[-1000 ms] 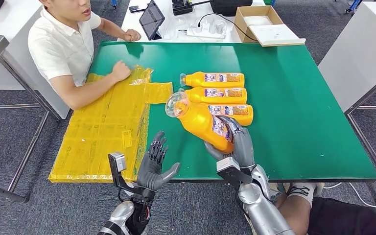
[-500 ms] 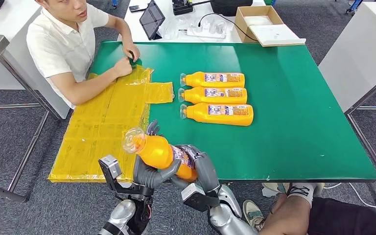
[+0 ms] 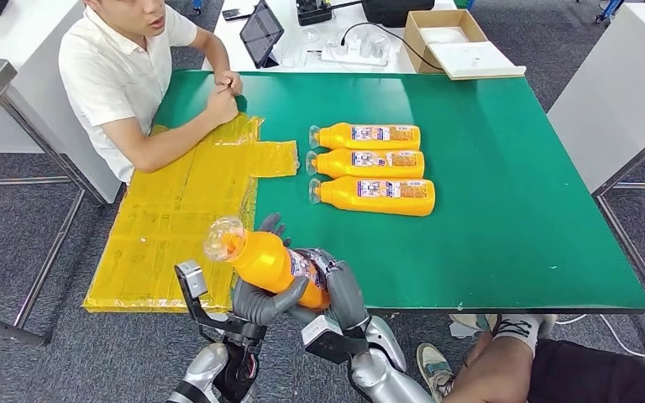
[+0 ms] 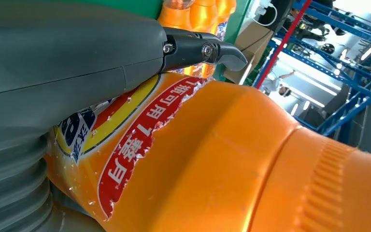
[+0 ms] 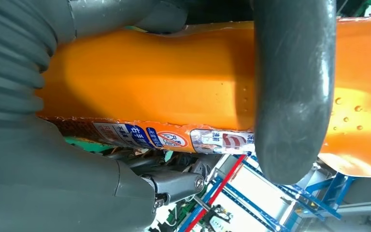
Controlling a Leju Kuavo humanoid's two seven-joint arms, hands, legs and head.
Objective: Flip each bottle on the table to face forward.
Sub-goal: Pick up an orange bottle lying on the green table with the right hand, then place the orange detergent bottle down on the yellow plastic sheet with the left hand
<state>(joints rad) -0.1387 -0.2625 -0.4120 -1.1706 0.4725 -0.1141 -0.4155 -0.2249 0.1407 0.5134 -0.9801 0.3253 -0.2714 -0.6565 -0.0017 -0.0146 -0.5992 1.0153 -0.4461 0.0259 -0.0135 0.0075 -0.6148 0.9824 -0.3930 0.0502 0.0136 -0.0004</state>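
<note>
**Orange bottle held in both hands above the table's near edge**

An orange bottle [image 3: 270, 262] with a clear cap is gripped by the left hand [image 3: 256, 300] and the right hand [image 3: 340, 290], tilted, cap toward the yellow plastic sheet [image 3: 176, 227]. Three more orange bottles [image 3: 369, 164] are laid side by side on the green table [image 3: 512, 210], labels up. An open cardboard box [image 3: 449, 38] is seen beyond, its contents unclear. A person [image 3: 126, 75] is seated alongside.

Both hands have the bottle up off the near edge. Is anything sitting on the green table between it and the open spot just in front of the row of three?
Nothing visible does. The held bottle, gripped by the left hand and right hand, hangs over the table's near edge. The green surface up to the nearest bottle in the row is bare; the yellow plastic sheet lies off to the left.
</note>
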